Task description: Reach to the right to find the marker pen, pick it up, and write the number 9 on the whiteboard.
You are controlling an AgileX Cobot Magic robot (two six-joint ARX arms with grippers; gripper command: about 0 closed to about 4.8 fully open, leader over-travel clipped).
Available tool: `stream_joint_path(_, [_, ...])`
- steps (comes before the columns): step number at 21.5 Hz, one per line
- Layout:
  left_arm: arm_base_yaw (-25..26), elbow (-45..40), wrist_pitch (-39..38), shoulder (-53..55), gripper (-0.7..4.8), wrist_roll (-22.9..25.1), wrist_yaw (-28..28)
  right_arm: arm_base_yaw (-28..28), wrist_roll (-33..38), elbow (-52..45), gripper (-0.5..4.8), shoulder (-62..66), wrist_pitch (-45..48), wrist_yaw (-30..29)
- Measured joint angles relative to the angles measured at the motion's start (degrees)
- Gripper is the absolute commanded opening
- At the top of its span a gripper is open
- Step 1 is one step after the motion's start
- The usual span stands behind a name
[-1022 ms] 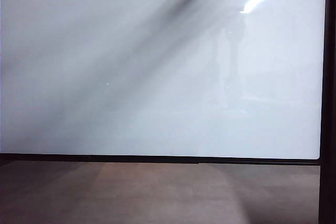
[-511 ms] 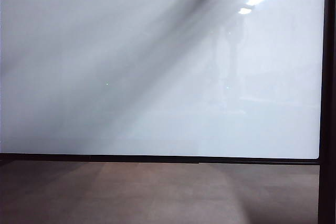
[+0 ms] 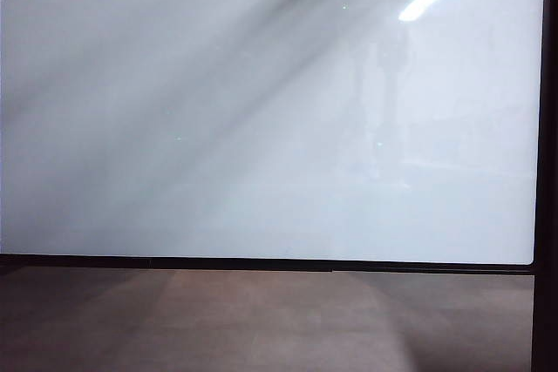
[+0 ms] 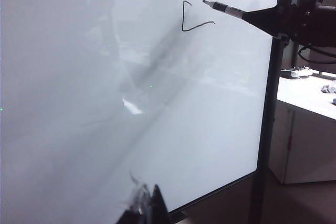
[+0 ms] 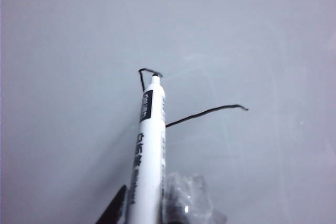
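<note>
A: Where do things stand on the whiteboard [image 4: 131,77]?

B: The right gripper [image 5: 152,203] has its fingers pinching the marker pen [image 5: 147,150], tip toward the board near the top of the number 9 [image 4: 190,20]. So far that mark is only a short hook, a straight stroke and a wobbly tail, high on the board toward its right edge.

A: And the left gripper [image 4: 147,208]?

B: Held back from the board. Only a sliver of its fingers shows, so I can't tell whether they're spread or pressed together.

A: How should the stroke go?

B: I'd say keep the tip light and square on the glossy face, then close the loop in one steady curve that meets the stroke. Tilt the pen too far and the line will probably skip.

A: The exterior view?

B: It barely catches the mark at its top edge.
</note>
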Motion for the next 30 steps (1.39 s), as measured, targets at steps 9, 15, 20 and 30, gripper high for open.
stream_joint_path(9, [0.0, 0.0, 0.0, 0.0, -0.05, 0.0, 0.0, 1.1, -0.1, 7.5, -0.03, 6.0, 0.2, -1.2])
stream_joint_path(15, [0.0, 0.0, 0.0, 0.0, -0.05, 0.0, 0.3, 1.2, -0.4, 7.6, -0.03, 6.3, -2.6, -1.6])
stream_joint_path(20, [0.0, 0.0, 0.0, 0.0, -0.05, 0.0, 0.3, 1.2, -0.4, 7.6, -0.03, 6.7, -2.6, -0.8])
stream_joint_path(30, [0.0, 0.0, 0.0, 0.0, -0.05, 0.0, 0.3, -3.0, -0.7, 7.6, -0.02, 6.1, -4.7, -1.9])
